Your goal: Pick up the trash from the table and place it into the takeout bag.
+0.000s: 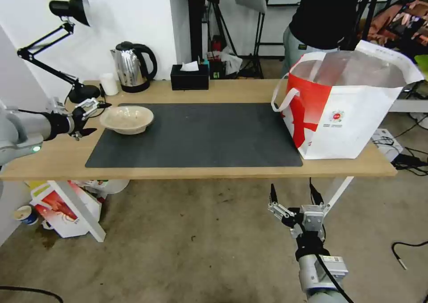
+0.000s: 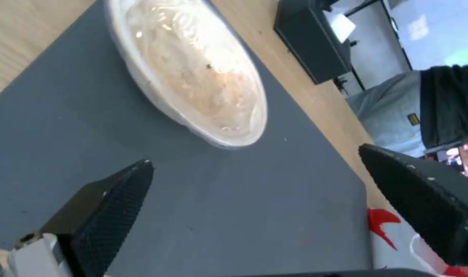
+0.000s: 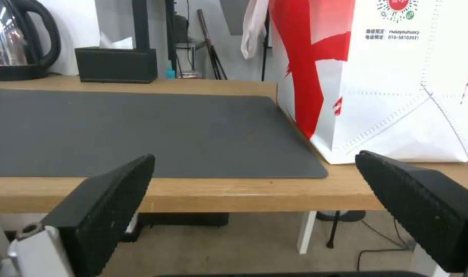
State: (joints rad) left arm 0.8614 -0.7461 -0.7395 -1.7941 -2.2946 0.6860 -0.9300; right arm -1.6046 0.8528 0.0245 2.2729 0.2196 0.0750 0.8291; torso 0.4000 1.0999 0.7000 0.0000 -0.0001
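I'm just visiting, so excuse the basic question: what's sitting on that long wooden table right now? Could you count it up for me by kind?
Shallow beige bowls: 1
Large white takeout bags with red panels: 1
Dark grey rectangular mats: 1
Steel kettles with black handles: 1
Black tissue boxes: 1
Small white cups: 1
Black desk lamps: 1
Total: 7

A beige bowl (image 1: 127, 119) sits on a dark grey mat (image 1: 200, 135); the white takeout bag (image 1: 343, 102) carries red panels.
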